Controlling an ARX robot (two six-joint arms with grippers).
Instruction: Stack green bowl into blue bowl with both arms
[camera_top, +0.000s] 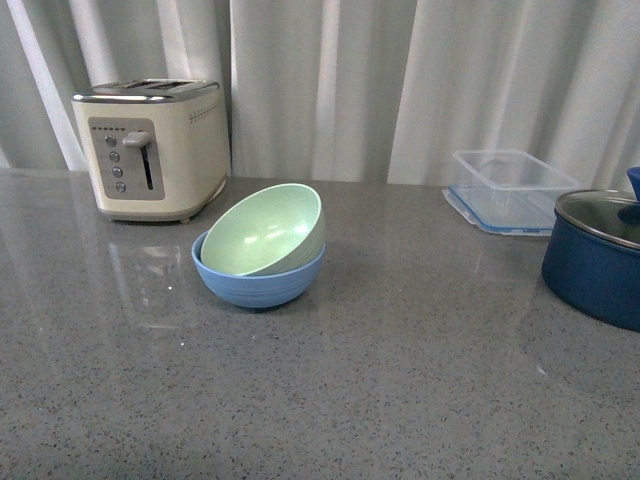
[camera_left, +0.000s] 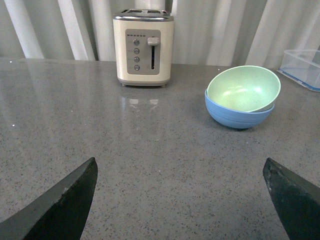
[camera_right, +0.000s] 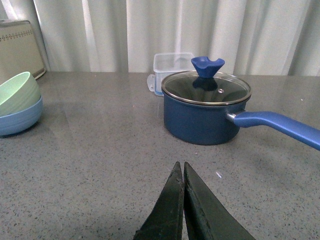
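The green bowl (camera_top: 268, 229) sits tilted inside the blue bowl (camera_top: 258, 282) on the grey counter, its mouth leaning toward the front left. Both show in the left wrist view, green bowl (camera_left: 243, 88) in blue bowl (camera_left: 235, 114), and at the edge of the right wrist view, green bowl (camera_right: 17, 92) over blue bowl (camera_right: 20, 119). My left gripper (camera_left: 180, 167) is open and empty, well back from the bowls. My right gripper (camera_right: 180, 166) is shut and empty, above bare counter. Neither arm shows in the front view.
A cream toaster (camera_top: 152, 148) stands behind the bowls at the left. A clear plastic container (camera_top: 508, 188) and a dark navy pot with glass lid (camera_top: 597, 255) stand at the right; the pot's handle (camera_right: 280, 127) sticks out sideways. A white curtain hangs behind.
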